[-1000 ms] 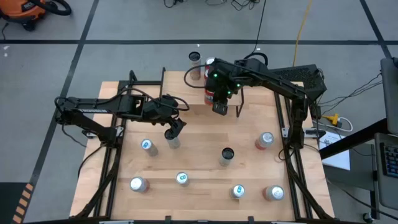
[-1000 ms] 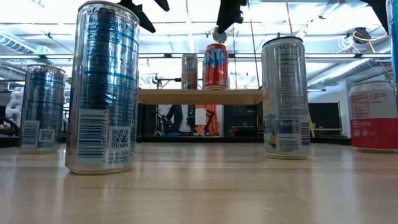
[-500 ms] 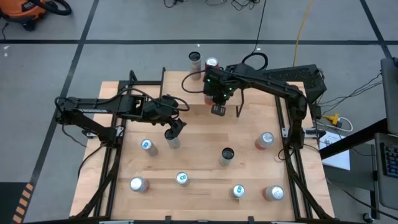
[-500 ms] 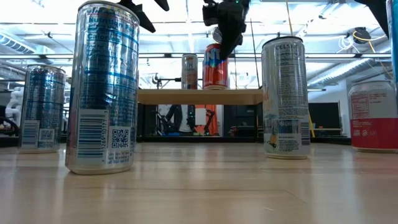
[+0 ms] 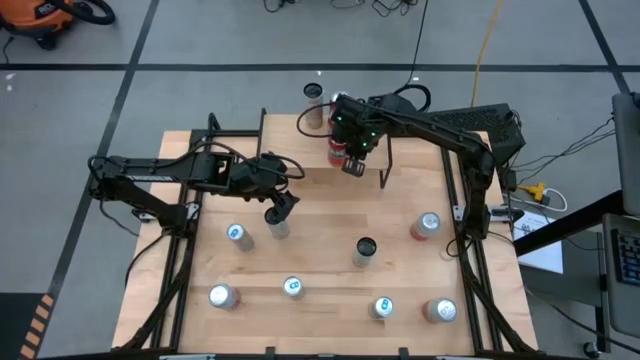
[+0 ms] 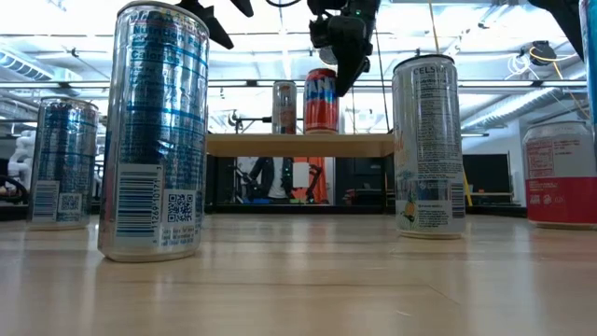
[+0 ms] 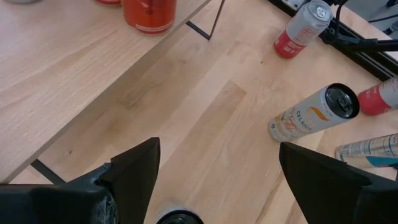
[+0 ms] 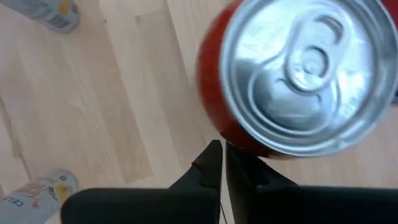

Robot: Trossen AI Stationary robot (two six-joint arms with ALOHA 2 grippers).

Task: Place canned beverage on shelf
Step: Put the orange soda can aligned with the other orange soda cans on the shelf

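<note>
Hovering over upright silver can (image 5: pixel 279 229), left gripper (image 5: pixel 279 212) wide, empty | right gripper (image 5: pixel 351 166) closed, empty, we see red can (image 6: pixel 321 101) on shelf (image 6: pixel 298 145)

Bright, even overhead light; close red can (image 8: pixel 298 74) slightly blurred.

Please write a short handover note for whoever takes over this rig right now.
Right hand: shut, empty, above and just in front of the red can on the shelf.
Left hand: open, over a silver can on the table.
Done: red can and a slim can stand upright on the shelf.
Left: eight cans remain on the table; the silver one looks likely next.
</note>
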